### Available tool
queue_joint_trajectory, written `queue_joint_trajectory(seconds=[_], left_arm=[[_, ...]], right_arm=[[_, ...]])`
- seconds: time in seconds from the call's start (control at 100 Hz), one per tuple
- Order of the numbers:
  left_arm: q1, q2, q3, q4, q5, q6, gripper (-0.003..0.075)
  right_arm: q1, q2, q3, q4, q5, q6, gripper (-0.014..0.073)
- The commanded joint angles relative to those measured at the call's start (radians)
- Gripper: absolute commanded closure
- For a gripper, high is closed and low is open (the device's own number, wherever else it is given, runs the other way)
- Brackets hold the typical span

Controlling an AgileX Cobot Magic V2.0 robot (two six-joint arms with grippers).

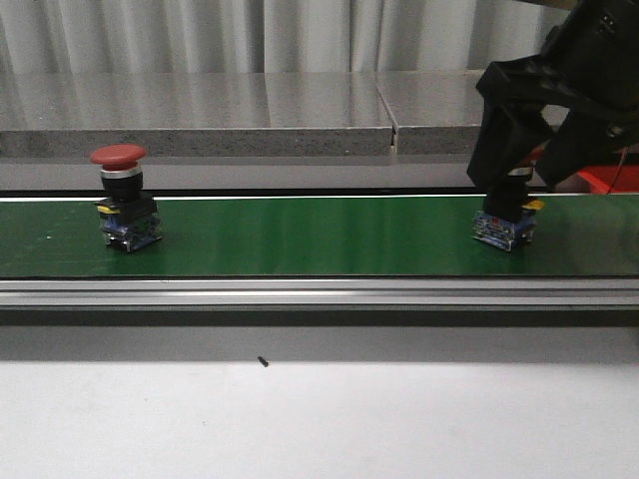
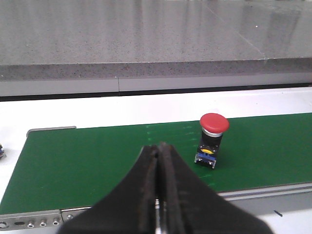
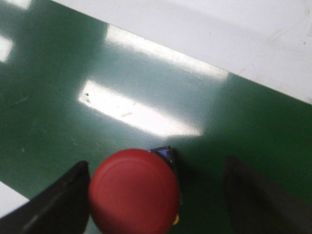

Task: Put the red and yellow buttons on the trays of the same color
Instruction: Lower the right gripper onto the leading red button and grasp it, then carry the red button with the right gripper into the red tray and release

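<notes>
your right gripper (image 3: 156, 204) has its fingers (image 3: 58, 204) spread wide, one on each side of a red button (image 3: 134, 195), with the near finger almost against the cap and the far one standing clear of it; they are not clamped on it. in the front view that gripper (image 1: 514, 165) hangs over the button's base (image 1: 504, 228), which sits on the green belt (image 1: 319, 235) toward the right end, and the cap is hidden behind the arm. just behind it, at the right edge, you can see a bit of a red tray (image 1: 609, 180). your left gripper (image 2: 158, 190) has its fingers pressed together, holding nothing, above the near edge of the belt (image 2: 97, 156). a second red button (image 2: 213, 139) stands upright on the belt beyond and to one side of those fingers, apart from them; in the front view it (image 1: 125, 200) sits near the belt's left end, well apart from the first.
</notes>
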Motion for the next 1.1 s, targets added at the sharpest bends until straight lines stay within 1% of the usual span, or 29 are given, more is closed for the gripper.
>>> queue_joint_trajectory(seconds=[0.0,0.05,0.1,0.23,0.4,0.52,0.66,0.76,0.85,0.99,1.09], left_arm=[[-0.01,0.004,-0.028,-0.02,-0.077,-0.005,0.0741],[-0.01,0.004,-0.028,-0.02,-0.077,-0.005,0.0741],[-0.01,0.004,-0.028,-0.02,-0.077,-0.005,0.0741],[-0.01,0.004,-0.028,-0.02,-0.077,-0.005,0.0741],[-0.01,0.004,-0.028,-0.02,-0.077,-0.005,0.0741],[-0.01,0.004,-0.028,-0.02,-0.077,-0.005,0.0741],[-0.01,0.004,-0.028,-0.02,-0.077,-0.005,0.0741],[-0.01,0.004,-0.028,-0.02,-0.077,-0.005,0.0741],[-0.01,0.004,-0.028,-0.02,-0.077,-0.005,0.0741],[-0.01,0.004,-0.028,-0.02,-0.077,-0.005,0.0741],[-0.01,0.004,-0.028,-0.02,-0.077,-0.005,0.0741]], right_arm=[[-0.004,-0.03,-0.036,0.007,-0.042,-0.008,0.0227],[-0.004,-0.03,-0.036,0.007,-0.039,-0.008,0.0299],[-0.004,-0.03,-0.041,0.007,-0.029,-0.008,0.0336],[-0.004,-0.032,-0.083,-0.001,0.017,-0.008,0.0338],[-0.025,-0.032,-0.19,-0.035,0.064,0.001,0.0338],[-0.1,-0.03,-0.267,-0.041,0.084,0.005,0.0338],[-0.239,-0.018,-0.352,-0.041,0.084,0.005,0.0338],[-0.34,0.021,-0.422,-0.041,0.083,0.005,0.0338],[-0.408,0.082,-0.498,-0.041,0.084,0.005,0.0338],[-0.474,0.192,-0.617,-0.041,0.088,0.007,0.0338],[-0.496,0.271,-0.692,-0.041,0.101,0.01,0.0338]])
